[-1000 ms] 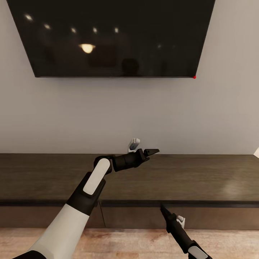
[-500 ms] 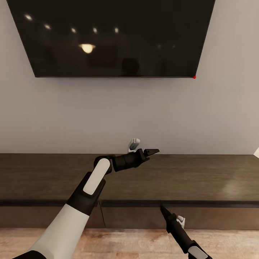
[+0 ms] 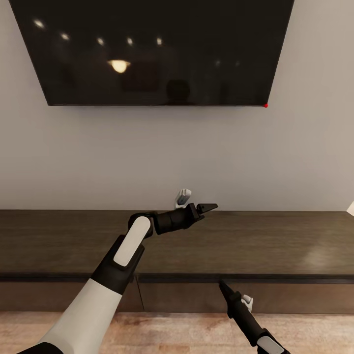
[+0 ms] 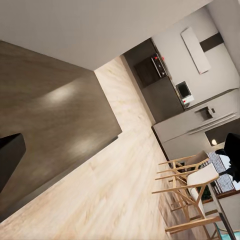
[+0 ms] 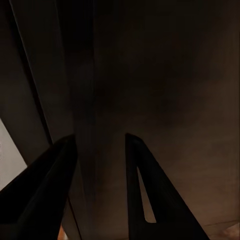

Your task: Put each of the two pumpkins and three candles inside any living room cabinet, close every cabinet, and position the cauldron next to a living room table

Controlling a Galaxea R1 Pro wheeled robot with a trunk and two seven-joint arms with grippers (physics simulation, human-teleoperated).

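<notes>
The cabinet (image 3: pixel 275 246) is a long low dark-brown unit against the wall, and its drawer fronts look flush. My left gripper (image 3: pixel 207 206) hovers over the middle of its top, open and empty; one dark finger (image 4: pixel 9 160) shows beside the cabinet top (image 4: pixel 50 110). My right gripper (image 3: pixel 221 284) points up at the cabinet's front edge. Its two fingers stand apart, open, close to the dark front (image 5: pixel 165 75), with nothing between them. The pumpkins, candles and cauldron are out of view.
A big black TV (image 3: pixel 152 49) hangs on the grey wall above the cabinet. Light wood floor (image 3: pixel 172 334) runs along its base. Past the cabinet's end are a dark kitchen unit with an oven (image 4: pixel 150 70) and wooden chairs (image 4: pixel 190 185).
</notes>
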